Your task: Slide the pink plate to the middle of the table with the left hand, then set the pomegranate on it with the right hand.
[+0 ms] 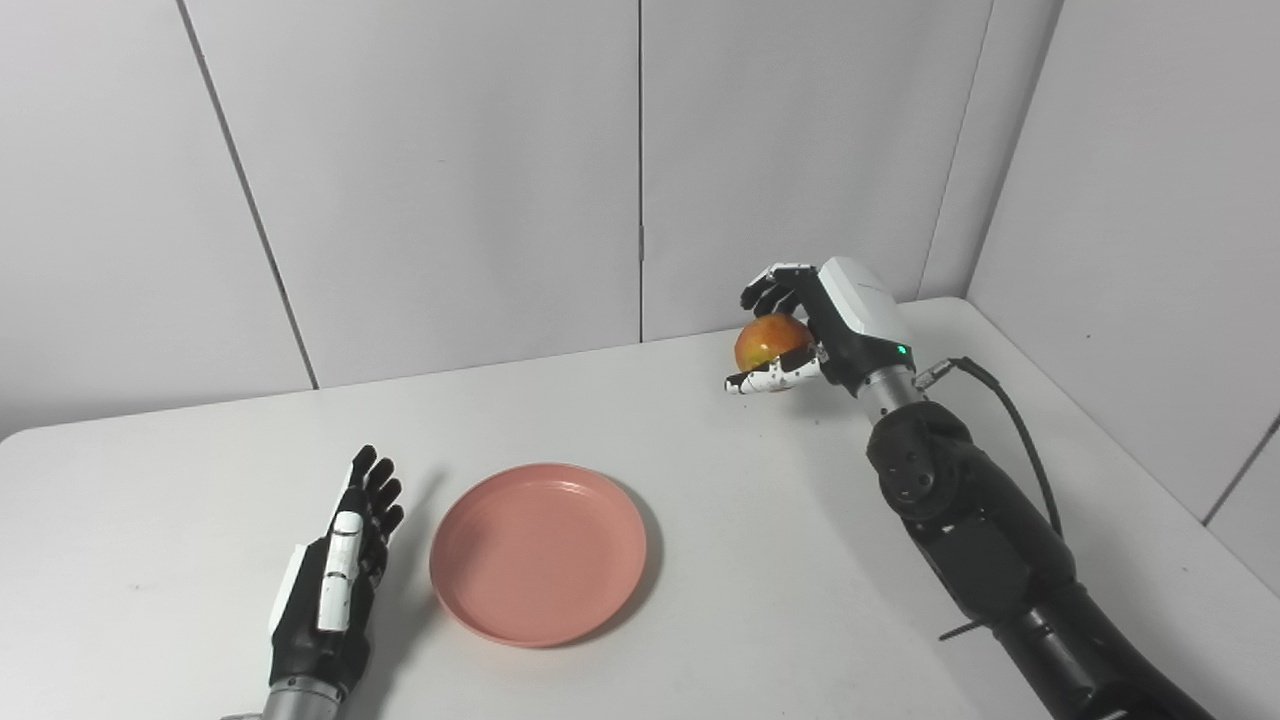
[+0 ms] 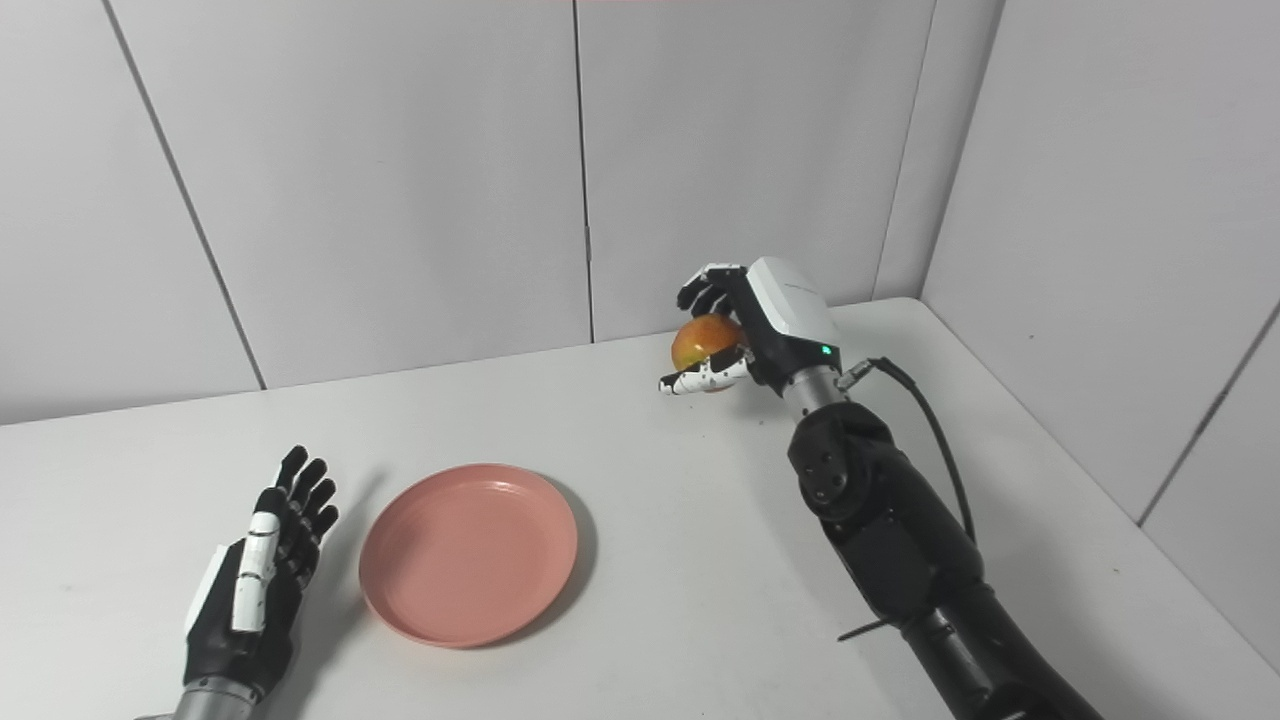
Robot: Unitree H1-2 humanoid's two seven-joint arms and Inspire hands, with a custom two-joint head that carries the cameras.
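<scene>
Though half-hidden, pomegranate (image 1: 768, 342) in curled right hand (image 1: 822, 325)

Two head cameras, side by side, look down and forward over white table (image 1: 700, 450) toward grey wall panels (image 2: 400, 180); medium range. Views overlap almost wholly, slight sideways offset.

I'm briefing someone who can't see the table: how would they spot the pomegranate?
Start at the white table and look to its far right. The right hand is closed around the pomegranate, the only round, orange-red thing; the pink plate lies flat and empty.
</scene>
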